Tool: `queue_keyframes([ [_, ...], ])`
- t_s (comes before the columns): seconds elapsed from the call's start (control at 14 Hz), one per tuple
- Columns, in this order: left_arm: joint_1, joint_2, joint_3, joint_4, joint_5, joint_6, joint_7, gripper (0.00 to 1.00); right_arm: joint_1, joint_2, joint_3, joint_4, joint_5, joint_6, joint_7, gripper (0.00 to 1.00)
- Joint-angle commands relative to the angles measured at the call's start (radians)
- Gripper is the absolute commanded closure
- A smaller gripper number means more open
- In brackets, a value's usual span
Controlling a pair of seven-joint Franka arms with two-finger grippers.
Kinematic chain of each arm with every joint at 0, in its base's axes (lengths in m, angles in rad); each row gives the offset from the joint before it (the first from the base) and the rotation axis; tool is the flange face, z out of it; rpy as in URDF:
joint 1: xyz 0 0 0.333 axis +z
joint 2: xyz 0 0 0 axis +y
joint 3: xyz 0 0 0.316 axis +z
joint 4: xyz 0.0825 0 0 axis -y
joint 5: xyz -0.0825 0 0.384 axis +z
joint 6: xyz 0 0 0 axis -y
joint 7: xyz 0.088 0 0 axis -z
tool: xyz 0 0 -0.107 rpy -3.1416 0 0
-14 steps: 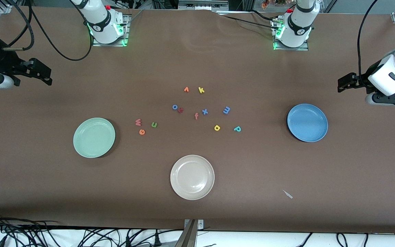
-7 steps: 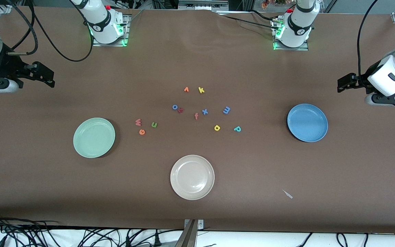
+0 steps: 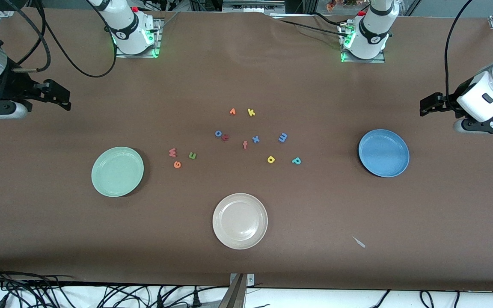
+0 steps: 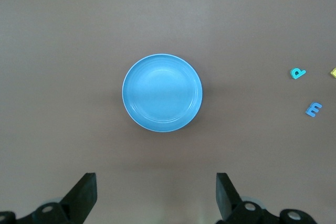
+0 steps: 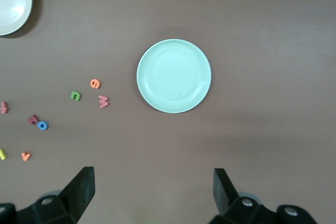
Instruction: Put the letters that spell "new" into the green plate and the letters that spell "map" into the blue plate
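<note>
Holding nothing: green plate (image 3: 117,171); blue plate (image 3: 384,153); cream plate (image 3: 240,220)

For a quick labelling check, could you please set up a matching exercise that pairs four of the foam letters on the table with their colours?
Column one:
1. letter m
2. letter e
3. letter k
4. letter p

Column two:
A. orange
B. teal
C. blue
D. yellow

Pairs: 1-C, 2-A, 3-D, 4-B
</note>
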Motion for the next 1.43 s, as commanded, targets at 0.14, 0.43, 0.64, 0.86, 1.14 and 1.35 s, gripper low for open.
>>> queue_keyframes([
  [0.14,0.003,0.048,-0.002,0.015,-0.021,0.001,0.008,0.00,0.081,0.094,0.011,0.023,0.041,0.033,0.136,0.01],
  [0.43,-0.012,0.180,-0.002,0.099,-0.023,0.022,-0.004,0.00,0.129,0.156,0.011,0.006,0.048,0.095,0.188,0.00],
  [0.64,-0.115,0.336,-0.002,0.156,-0.020,0.039,-0.021,0.00,0.155,0.168,0.013,-0.087,0.046,0.211,0.219,0.00],
  [0.86,-0.192,0.421,-0.004,0.158,-0.030,0.186,-0.105,0.00,0.173,0.165,0.013,-0.226,0.042,0.352,0.202,0.00],
  [1.14,-0.316,0.502,-0.002,0.152,-0.043,0.301,-0.199,0.00,0.178,0.167,0.040,-0.424,0.031,0.603,0.196,0.00],
  [1.35,-0.388,0.571,-0.002,0.152,-0.043,0.427,-0.272,0.00,0.193,0.171,0.054,-0.570,0.026,0.811,0.196,0.00],
])
